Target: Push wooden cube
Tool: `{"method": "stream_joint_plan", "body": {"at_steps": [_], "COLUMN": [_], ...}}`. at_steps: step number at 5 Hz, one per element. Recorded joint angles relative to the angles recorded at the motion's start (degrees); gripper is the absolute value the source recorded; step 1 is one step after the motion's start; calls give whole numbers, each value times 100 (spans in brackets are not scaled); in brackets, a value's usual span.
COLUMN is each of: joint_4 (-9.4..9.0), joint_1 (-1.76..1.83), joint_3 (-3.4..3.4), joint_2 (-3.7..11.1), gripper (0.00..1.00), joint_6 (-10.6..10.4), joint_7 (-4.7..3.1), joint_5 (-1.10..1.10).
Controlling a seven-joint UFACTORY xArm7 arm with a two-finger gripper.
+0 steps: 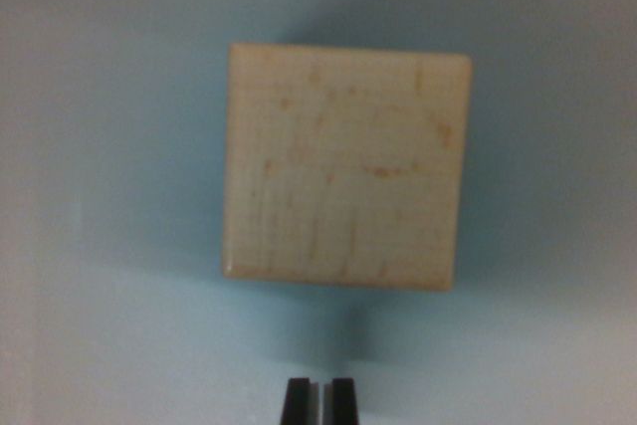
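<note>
A pale wooden cube [344, 164] with faint reddish specks fills the middle of the wrist view, resting on a light blue-grey surface [109, 176]. My gripper [319, 400] shows at the bottom edge as two black fingertips standing close together, with only a thin sliver between them. It sits just below the cube's near edge, apart from it, with a strip of bare surface in between. Nothing is held between the fingers.
The blue-grey surface surrounds the cube on every side. A soft shadow lies around the cube's upper right and lower edges. No other objects appear in this view.
</note>
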Motion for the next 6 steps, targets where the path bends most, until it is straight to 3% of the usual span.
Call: {"method": "stream_joint_plan", "body": {"at_steps": [3, 4, 5, 6], "joint_4": [92, 232, 232, 411], "joint_1": [-1, -3, -3, -5], "joint_3": [-7, -17, -17, -30], "joint_2": [56, 140, 140, 249], "gripper": [100, 100, 100, 100], "joint_6": [37, 92, 92, 164], "joint_7": [-9, -23, -23, -41], "joint_5": [-5, -11, -11, -20]}}
